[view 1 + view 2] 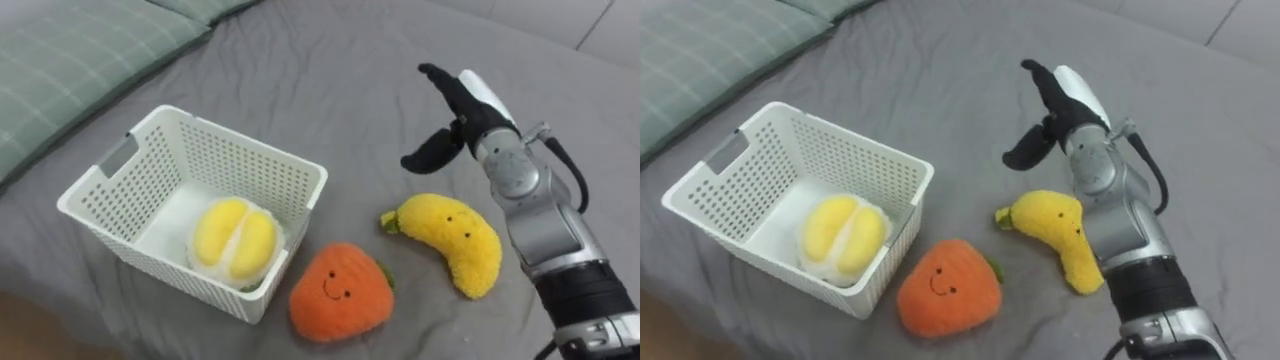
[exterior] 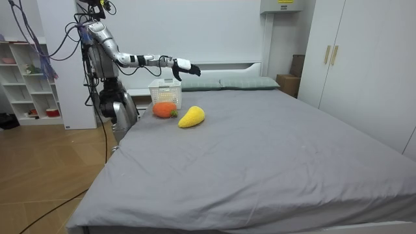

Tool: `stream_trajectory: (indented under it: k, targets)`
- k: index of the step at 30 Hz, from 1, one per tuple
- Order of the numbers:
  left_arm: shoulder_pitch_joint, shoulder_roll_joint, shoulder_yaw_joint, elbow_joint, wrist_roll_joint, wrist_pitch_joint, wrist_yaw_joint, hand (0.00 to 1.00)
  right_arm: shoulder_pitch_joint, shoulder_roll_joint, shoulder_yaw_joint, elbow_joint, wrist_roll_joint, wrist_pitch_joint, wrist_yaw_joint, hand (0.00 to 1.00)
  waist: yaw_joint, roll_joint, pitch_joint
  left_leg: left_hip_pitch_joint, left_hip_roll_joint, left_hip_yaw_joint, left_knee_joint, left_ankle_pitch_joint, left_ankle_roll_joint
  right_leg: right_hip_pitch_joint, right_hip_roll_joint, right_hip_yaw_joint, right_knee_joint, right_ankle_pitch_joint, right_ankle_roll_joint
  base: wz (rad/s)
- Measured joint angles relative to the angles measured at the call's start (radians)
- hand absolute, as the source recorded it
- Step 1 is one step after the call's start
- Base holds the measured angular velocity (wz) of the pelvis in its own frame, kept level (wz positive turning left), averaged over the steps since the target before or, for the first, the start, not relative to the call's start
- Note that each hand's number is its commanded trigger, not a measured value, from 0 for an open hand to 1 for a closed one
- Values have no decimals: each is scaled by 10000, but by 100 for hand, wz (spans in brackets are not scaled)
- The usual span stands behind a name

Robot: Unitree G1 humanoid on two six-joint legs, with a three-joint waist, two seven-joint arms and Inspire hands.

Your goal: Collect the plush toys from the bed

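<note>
A white plastic basket [image 1: 105, 176] [image 1: 706, 170] [image 2: 164, 86] stands on the grey bed and holds a yellow and white plush toy [image 1: 235, 238] [image 1: 844, 231]. An orange plush with a smiling face [image 1: 340, 291] [image 1: 948, 289] [image 2: 165, 109] lies on the sheet just right of the basket. Right of it lies a yellow banana plush [image 1: 455, 240] [image 1: 1065, 232] [image 2: 192, 117]. My right hand [image 1: 455, 118] [image 1: 1060, 108] [image 2: 184, 67] hovers open above and beyond the banana, fingers straight, thumb spread, holding nothing.
A green checked pillow [image 1: 70, 60] [image 1: 700, 50] lies at the bed's head, left of the basket. I stand at the bed's side near the headboard [image 2: 227, 66]; a wardrobe [image 2: 344, 52] is beyond the bed and shelves [image 2: 29, 84] stand behind me. Grey sheet [image 2: 260, 149] stretches wide.
</note>
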Motion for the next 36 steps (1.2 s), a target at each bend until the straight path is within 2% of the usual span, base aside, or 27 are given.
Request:
stream_trajectory:
  k: [7, 9, 14, 19, 21, 23, 24, 29, 33, 36]
  targets:
    - [17, 136, -46, 20, -107, -25, 19, 0, 177, -17, -3, 37, 12, 39, 47, 0, -370, -53, -39, 20, 155, 267, -2, -62, -80, -124, 142, 253, 9, 24, -39, -13]
    - [19, 196, -85, 61, -298, -95, 38, 0, 178, -24, -26, 639, 23, -162, 30, 0, -469, -107, -75, 27, 179, 331, -8, -73, -99, -116, 182, 333, -5, 27, -46, -2]
    - [49, 277, -109, 127, -717, -220, 58, 0, 148, -113, -29, 1980, 322, -250, -308, 0, -558, -135, -87, -154, 226, 427, -6, -81, -104, -410, 203, 463, 143, 30, -50, -8]
    - [-299, 414, -329, 485, -1135, -565, -19, 0, -391, -249, -40, 3838, 782, -688, -1103, 0, -558, -133, -81, -916, 302, 611, 168, -55, -131, -1187, 239, 517, 196, 162, -197, -12]
    - [-564, 428, -506, 793, -1386, -807, -24, 0, -732, -367, -40, 4775, 802, -947, -1448, 0, -536, -89, -27, -1212, 318, 720, 227, -48, -132, -1540, 240, 530, 319, 162, -198, -7]
    - [-840, 452, -622, 1172, -1699, -1012, -27, 0, -895, -455, -40, 5223, 803, -1168, -1773, 0, -506, -30, 89, -1378, 328, 758, 231, -44, -131, -1731, 240, 533, 346, 162, -199, -6]
    - [-978, 479, -680, 1337, -1738, -1094, -27, 0, -1002, -471, -39, 5457, 821, -1321, -1968, 0, -489, -24, 114, -1572, 343, 809, 233, -35, -135, -1955, 245, 532, 365, 177, -220, -10]
    - [-1279, 527, -1008, 1376, -2187, -1190, -21, 0, -1591, -488, -28, 6236, 852, -1540, -2445, 0, -427, -40, 145, -2556, 381, 825, 416, 1, -159, -2949, 245, 425, 501, 196, -249, -3]
    - [-1625, 529, -1368, 1597, -2373, -1429, -26, 0, -2020, -488, -28, 6977, 1130, -1953, -2847, 0, -239, -43, 242, -2731, 400, 802, 396, 9, -169, -3117, 233, 166, 449, 194, -251, 0]
    - [-1724, 529, -1417, 1809, -2690, -1592, -27, 0, -2223, -495, -30, 7065, 1144, -2032, -2934, 0, -240, -56, 266, -2825, 407, 798, 364, 9, -169, -3226, 222, -30, 462, 194, -251, 1]
